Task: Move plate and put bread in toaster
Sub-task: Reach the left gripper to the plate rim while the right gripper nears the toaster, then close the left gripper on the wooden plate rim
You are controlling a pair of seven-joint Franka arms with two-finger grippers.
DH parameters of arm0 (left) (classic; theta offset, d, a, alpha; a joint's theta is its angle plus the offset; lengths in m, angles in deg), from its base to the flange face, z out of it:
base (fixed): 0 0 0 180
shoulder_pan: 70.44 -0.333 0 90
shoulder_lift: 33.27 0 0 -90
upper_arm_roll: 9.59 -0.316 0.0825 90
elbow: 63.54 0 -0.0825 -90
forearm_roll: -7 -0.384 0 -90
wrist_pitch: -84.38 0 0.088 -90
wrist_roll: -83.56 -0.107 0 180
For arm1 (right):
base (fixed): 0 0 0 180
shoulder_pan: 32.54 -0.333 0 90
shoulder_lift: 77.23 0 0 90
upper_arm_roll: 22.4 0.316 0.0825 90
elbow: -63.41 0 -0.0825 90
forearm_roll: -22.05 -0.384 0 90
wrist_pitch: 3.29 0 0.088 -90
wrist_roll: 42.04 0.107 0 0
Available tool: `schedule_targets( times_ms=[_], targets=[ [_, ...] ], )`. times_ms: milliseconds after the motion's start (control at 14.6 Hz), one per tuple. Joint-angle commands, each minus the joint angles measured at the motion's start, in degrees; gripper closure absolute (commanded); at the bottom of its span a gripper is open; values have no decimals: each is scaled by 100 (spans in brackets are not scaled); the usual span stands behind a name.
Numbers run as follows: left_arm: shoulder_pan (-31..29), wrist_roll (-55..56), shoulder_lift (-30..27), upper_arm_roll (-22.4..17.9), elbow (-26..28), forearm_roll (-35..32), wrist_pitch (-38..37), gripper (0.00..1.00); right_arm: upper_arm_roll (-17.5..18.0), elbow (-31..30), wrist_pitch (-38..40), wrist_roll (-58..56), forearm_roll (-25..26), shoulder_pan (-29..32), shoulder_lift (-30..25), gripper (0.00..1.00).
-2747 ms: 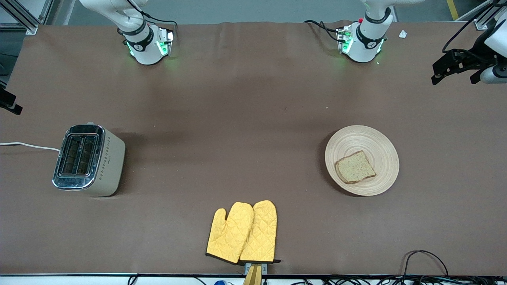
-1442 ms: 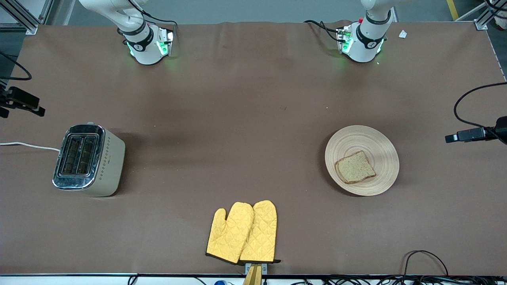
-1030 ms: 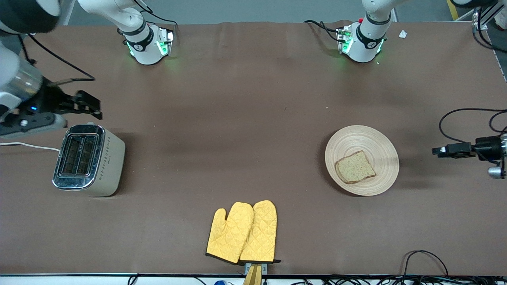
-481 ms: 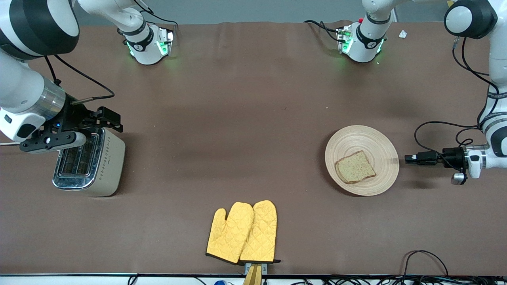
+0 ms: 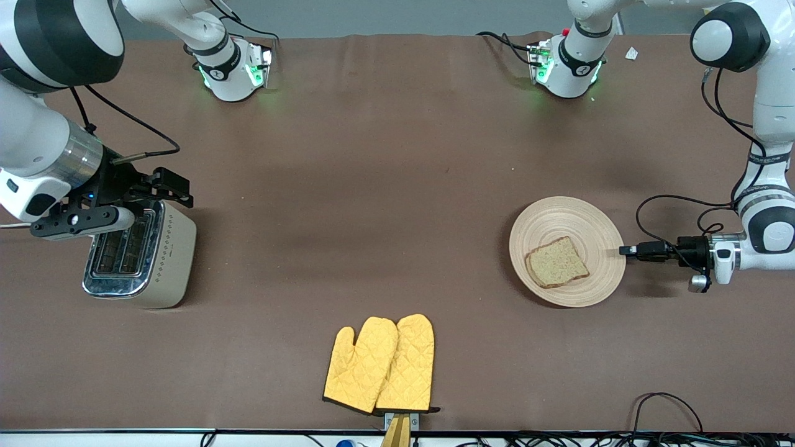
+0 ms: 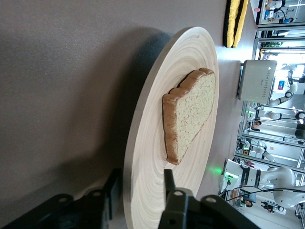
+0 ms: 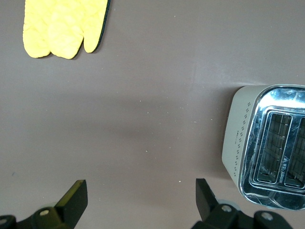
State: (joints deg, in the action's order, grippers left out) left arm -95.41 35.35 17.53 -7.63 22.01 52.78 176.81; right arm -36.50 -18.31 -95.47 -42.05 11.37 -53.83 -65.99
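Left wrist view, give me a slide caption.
Left gripper straddles the wooden plate's rim; bread lies on it.

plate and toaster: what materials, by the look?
Plate: looks like light wood or bamboo, matte, with concentric ring grain. Toaster: cream body, probably matte plastic or painted metal, dotted diamond pattern on its side; the mirror-shiny top looks like chrome.

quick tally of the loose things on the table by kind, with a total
plate: 1
bread: 1, lying on the plate
toaster: 1
yellow oven mitts: 2, overlapping side by side
Total: 5
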Motion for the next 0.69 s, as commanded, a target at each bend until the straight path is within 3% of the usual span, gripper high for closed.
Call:
schedule_targets(
  times_ms=[0, 275, 412, 618],
  targets=[
    [97, -40, 79, -2, -100, 72, 38, 76, -23, -19, -46, 98, -189, -24, -42, 0],
    [142, 57, 18, 59, -108, 72, 39, 94, -23, -19, -72, 97, -198, -6, -33, 0],
    [159, 389, -52, 409, -248, 72, -14, 99, -23, -19, -125, 97, -207, -24, -33, 0],
    [168, 1301, -237, 1331, -328, 89, 73, 99, -23, -19, -151, 97, -207, -24, -33, 0]
  ],
)
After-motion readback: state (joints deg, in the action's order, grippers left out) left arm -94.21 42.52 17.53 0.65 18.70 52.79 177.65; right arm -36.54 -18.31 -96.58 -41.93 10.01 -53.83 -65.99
